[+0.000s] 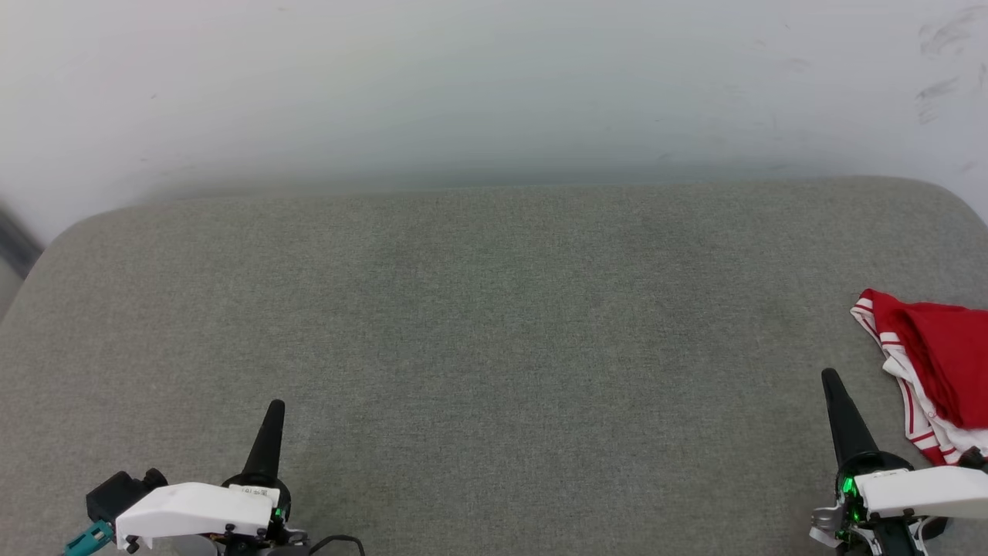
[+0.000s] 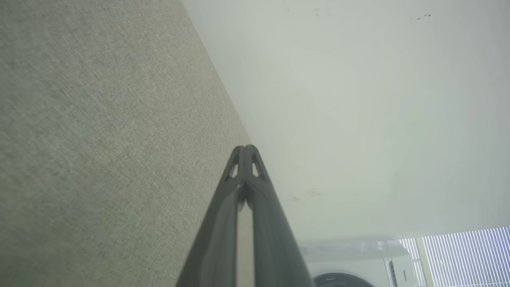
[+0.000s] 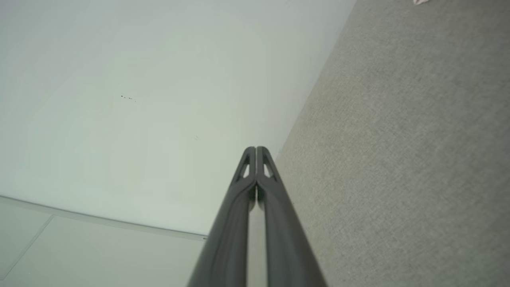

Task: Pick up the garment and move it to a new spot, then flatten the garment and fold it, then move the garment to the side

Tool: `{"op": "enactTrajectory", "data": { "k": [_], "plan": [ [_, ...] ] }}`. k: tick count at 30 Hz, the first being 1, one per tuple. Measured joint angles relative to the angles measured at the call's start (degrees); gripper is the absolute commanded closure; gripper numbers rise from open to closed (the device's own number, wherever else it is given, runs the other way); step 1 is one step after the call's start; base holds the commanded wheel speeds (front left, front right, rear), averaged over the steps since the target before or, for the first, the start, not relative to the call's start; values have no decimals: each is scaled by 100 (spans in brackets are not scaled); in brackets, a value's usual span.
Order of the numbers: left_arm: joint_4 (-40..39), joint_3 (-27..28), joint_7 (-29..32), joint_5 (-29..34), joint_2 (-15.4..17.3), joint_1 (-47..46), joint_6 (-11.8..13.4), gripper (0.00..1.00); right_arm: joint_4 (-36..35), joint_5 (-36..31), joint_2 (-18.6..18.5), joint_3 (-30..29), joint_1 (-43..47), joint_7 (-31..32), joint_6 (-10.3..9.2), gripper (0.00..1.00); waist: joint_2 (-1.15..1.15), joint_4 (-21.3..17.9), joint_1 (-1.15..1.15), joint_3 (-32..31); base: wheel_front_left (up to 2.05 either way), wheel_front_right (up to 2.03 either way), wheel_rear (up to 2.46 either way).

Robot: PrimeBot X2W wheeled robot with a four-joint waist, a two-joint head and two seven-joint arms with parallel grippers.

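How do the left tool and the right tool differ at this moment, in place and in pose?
The left tool stands far from the garment, with bare grey cushion around it; the right tool stands close beside the garment. The left tool leans slightly rightward in the head view; the right tool leans leftward. Both are shut and hold nothing.
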Motion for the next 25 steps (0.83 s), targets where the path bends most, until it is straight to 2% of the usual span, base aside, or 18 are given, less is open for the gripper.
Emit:
{"op": "enactTrajectory", "data": {
  "k": [25],
  "plan": [
    [159, 142, 308, -1183, -27, -248, -183, 100, 164, 1114, 2, -59, -246, 309, 0, 100, 0, -22, 0, 14, 0, 0, 0]
  ]
}}
